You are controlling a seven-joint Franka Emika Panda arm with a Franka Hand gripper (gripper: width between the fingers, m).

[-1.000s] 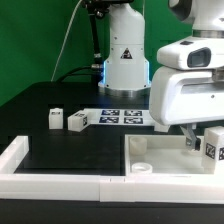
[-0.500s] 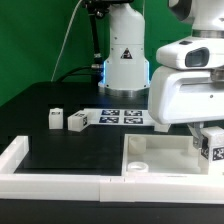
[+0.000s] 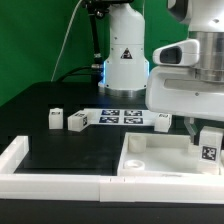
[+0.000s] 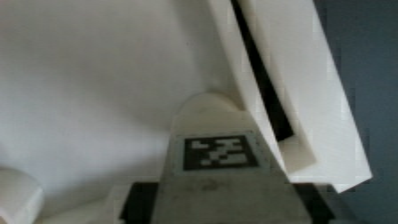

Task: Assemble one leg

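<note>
Exterior view, near to far: white rail (image 3: 60, 182) along the front edge; large flat white square piece (image 3: 160, 155) at the view's right, w/ the gripper (image 3: 203, 143) clamped on one leg (image 3: 209, 143) just above it. Three loose legs (image 3: 66, 120) lay on the black table (image 3: 50, 150); marker board (image 3: 125, 117) behind, near the robot base (image 3: 125, 65). Wrist view: leg (image 4: 221, 150) between the fingers, marker facing cam.
</note>
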